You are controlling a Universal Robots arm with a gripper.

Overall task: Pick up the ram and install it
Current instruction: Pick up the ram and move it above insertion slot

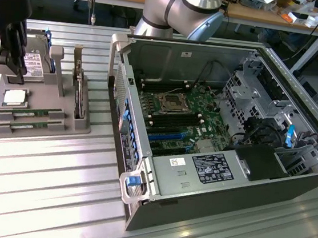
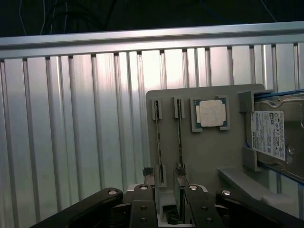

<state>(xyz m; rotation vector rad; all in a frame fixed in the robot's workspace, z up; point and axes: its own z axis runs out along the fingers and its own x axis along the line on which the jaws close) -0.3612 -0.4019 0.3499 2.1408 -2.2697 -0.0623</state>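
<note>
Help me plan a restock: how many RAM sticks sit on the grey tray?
2. Both lie in parallel slots on the grey tray: one RAM stick next to the processor chip, the other nearer the tray's edge. None seems hidden.

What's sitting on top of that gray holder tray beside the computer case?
On the holder tray: two ram sticks in slots, a silver processor chip, a labelled hard drive and an upright card. The gripper, jaws open, hides part of the tray in the exterior view.

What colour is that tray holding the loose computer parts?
Plain grey; the tray shows best in the exterior view.
</note>
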